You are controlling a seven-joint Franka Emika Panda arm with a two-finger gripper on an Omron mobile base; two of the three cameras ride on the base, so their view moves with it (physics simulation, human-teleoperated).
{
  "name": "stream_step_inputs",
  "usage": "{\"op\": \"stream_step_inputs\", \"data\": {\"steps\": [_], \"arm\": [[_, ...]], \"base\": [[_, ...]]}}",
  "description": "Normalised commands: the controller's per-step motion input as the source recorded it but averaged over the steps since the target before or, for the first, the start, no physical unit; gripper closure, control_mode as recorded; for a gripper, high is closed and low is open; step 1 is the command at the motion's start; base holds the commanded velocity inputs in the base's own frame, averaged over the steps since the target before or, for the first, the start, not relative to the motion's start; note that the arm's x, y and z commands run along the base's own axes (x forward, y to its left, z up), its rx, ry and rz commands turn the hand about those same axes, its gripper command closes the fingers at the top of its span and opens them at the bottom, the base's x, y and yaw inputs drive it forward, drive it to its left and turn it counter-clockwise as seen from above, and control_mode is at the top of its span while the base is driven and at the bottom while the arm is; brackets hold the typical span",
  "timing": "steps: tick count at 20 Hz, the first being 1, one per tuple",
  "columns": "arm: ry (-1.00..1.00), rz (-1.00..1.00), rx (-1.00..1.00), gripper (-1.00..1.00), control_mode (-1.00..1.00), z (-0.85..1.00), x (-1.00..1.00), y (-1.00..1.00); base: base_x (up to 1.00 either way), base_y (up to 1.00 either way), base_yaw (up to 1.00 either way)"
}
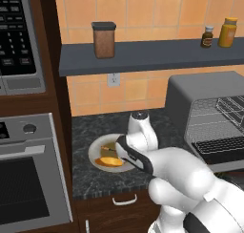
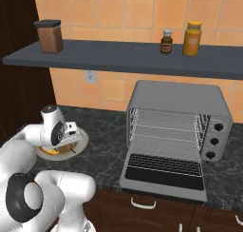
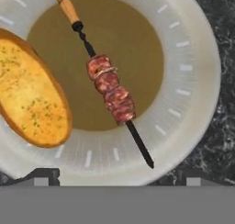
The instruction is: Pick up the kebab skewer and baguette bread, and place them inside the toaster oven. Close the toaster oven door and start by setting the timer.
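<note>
Reddish-brown meat chunks bunch at the middle of the kebab skewer [image 3: 110,87], lying diagonally on the plate [image 3: 193,71] just beside the baguette bread [image 3: 32,99]; gripper [image 3: 117,177] hangs above, jaws spread wide, nothing held; toaster oven [image 2: 178,126] sits well apart with its door [image 2: 163,175] dropped open; the skewer looks light, stiff and thin, so I'd pinch across the meat, not the slippery stick.

The arm is folded forward from its base, elbow bent, wrist turned so the hand aims straight down. The pincer [image 3: 114,176] is spread wide with nothing between its jaws, just the two dark fingertips [image 3: 43,176] poking up at the bottom of the hand view.
</note>
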Motion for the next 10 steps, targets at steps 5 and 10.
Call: {"op": "stream_step_inputs", "data": {"steps": [5,10], "arm": [[0.13,0.00,0.00,-1.00,-1.00,-0.04,0.57,0.18],[0.02,0.00,0.00,-1.00,-1.00,-0.38,0.27,0.30]], "base": [[0.00,0.00,0.00],[0.00,0.00,0.00]]}}
